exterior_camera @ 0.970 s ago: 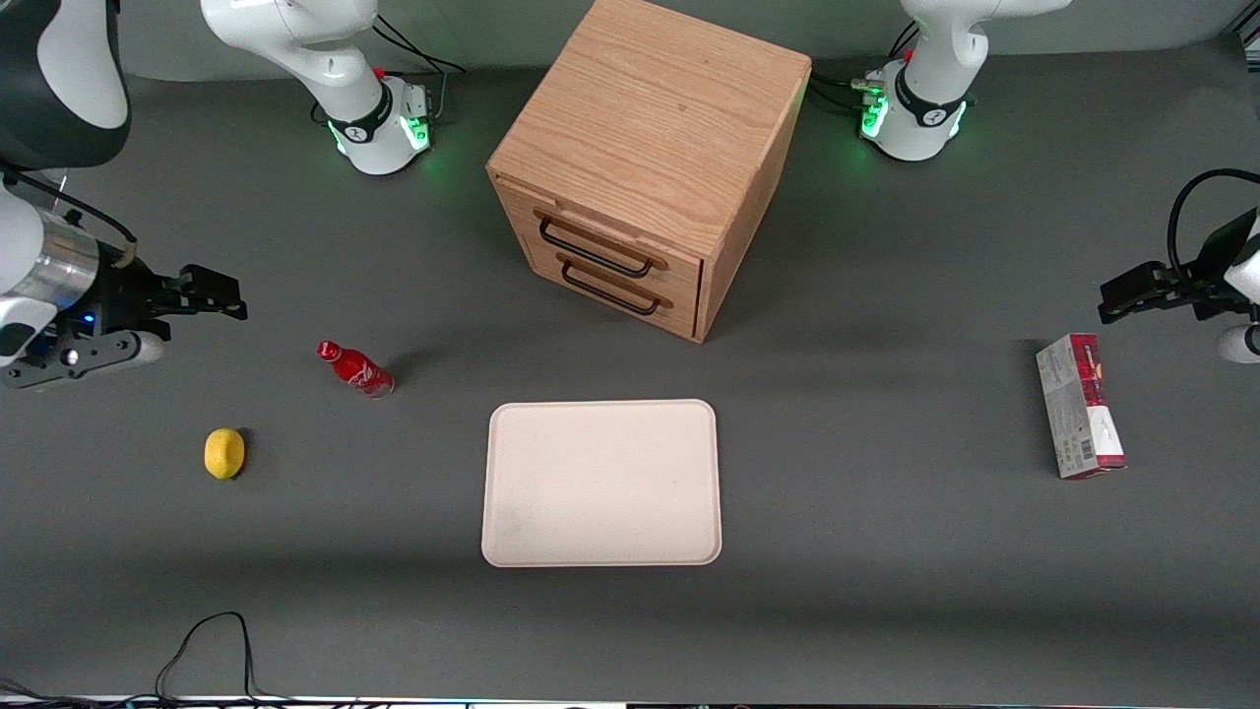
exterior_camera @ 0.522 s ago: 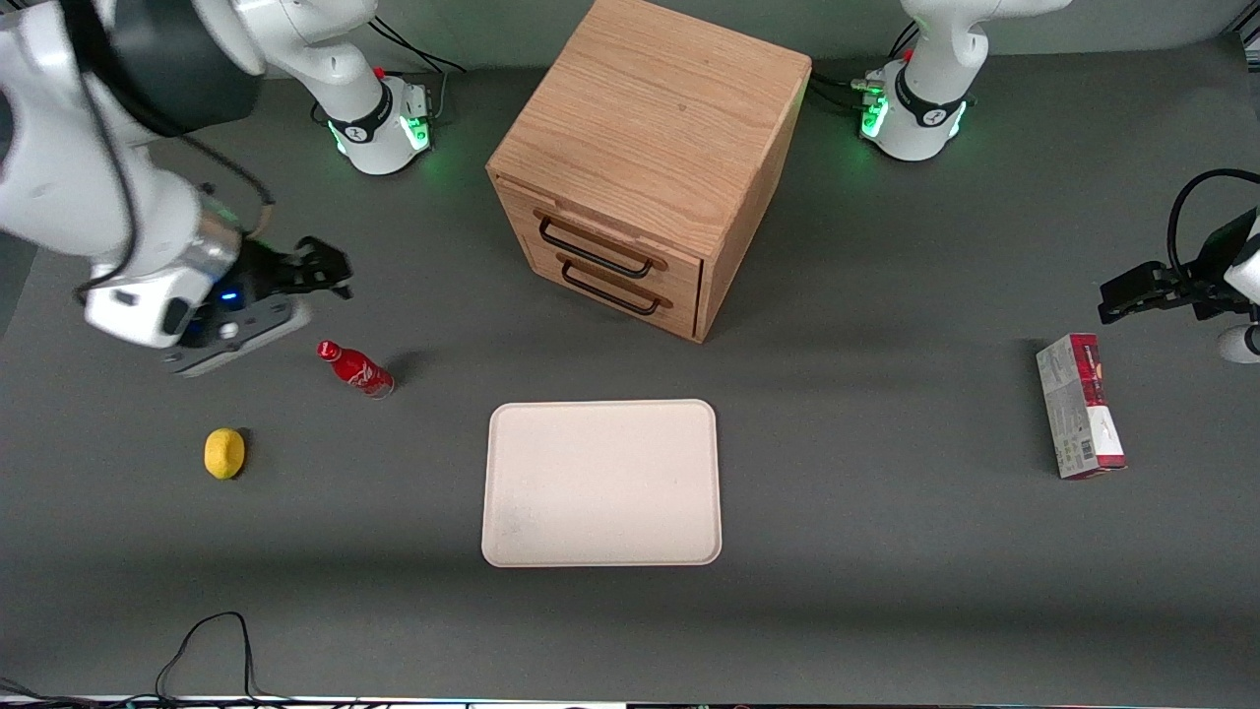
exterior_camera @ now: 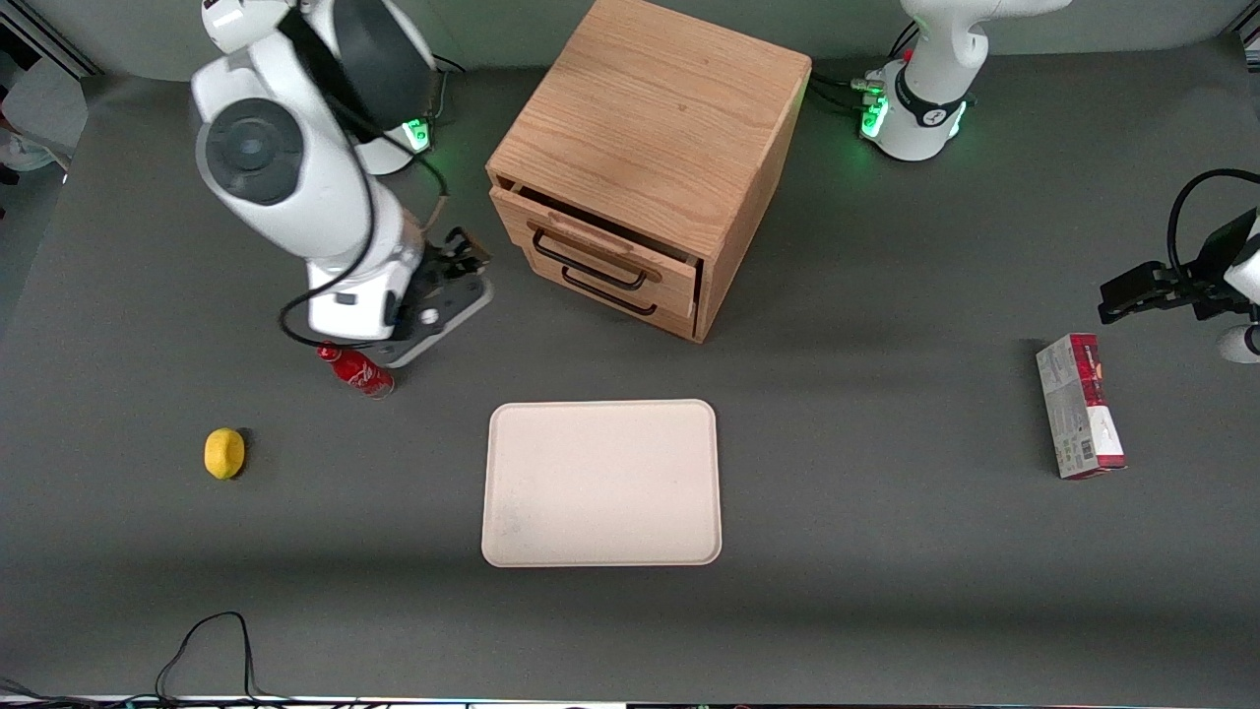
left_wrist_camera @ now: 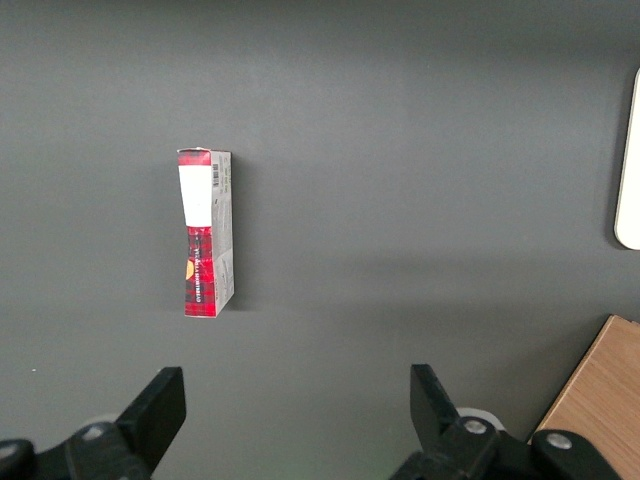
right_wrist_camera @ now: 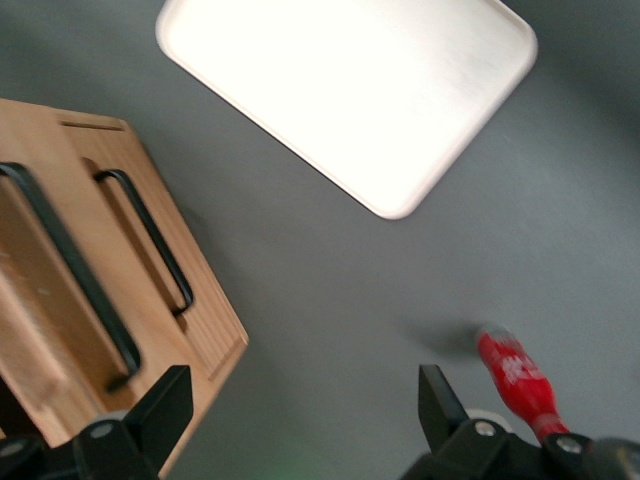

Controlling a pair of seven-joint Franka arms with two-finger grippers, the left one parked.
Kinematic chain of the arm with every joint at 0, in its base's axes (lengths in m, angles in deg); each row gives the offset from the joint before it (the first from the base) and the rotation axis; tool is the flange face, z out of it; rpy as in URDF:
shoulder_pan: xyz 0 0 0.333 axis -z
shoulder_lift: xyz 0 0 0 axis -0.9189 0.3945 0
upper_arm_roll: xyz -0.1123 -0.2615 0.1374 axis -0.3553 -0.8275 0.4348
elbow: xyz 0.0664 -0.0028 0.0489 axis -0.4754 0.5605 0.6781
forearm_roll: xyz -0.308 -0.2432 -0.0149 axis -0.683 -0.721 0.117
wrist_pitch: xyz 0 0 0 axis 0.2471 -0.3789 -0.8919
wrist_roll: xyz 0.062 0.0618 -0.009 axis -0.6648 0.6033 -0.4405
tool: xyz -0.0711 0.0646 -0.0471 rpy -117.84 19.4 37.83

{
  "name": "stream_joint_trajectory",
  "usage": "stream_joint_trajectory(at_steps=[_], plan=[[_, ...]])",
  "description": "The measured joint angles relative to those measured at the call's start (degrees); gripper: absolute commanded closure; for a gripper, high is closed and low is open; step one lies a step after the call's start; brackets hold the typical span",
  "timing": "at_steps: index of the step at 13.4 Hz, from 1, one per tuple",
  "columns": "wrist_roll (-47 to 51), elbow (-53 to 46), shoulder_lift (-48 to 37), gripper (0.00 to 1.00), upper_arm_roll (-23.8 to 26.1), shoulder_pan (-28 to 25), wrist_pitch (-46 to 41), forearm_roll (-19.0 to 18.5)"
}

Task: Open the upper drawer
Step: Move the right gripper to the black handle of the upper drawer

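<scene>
The gripper (exterior_camera: 471, 258) hangs with fingers apart and empty, a red bottle (exterior_camera: 356, 369) just beneath its wrist. Near its fingertips, not touching, the upper drawer (exterior_camera: 591, 258) stands slightly out of the cabinet (exterior_camera: 660, 128); most of the pull seems left.

Even, fairly bright light from above falls on the grey table (exterior_camera: 886, 551), where the cabinet (exterior_camera: 655, 148) and the bottle (exterior_camera: 356, 369) cast soft shadows and broad dim bands cross the front view. In the right wrist view the tray (right_wrist_camera: 350, 90) glares to blank white, and the cabinet's handles and the bottle are smeared by motion blur. The left wrist view is sharp, with the carton (left_wrist_camera: 205, 232) crisp and a soft shadow beside it.
</scene>
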Motion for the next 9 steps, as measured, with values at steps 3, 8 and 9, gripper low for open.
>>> stream_joint_trajectory(at_steps=[3,8,9], plan=[[-2.85,-2.66,3.58,0.00,2.88,-0.22,0.78,0.00],[-10.40,-3.33,7.48,0.00,4.73,-0.21,2.44,2.13],[-10.93,-3.41,7.95,0.00,5.01,-0.21,2.63,2.24]])
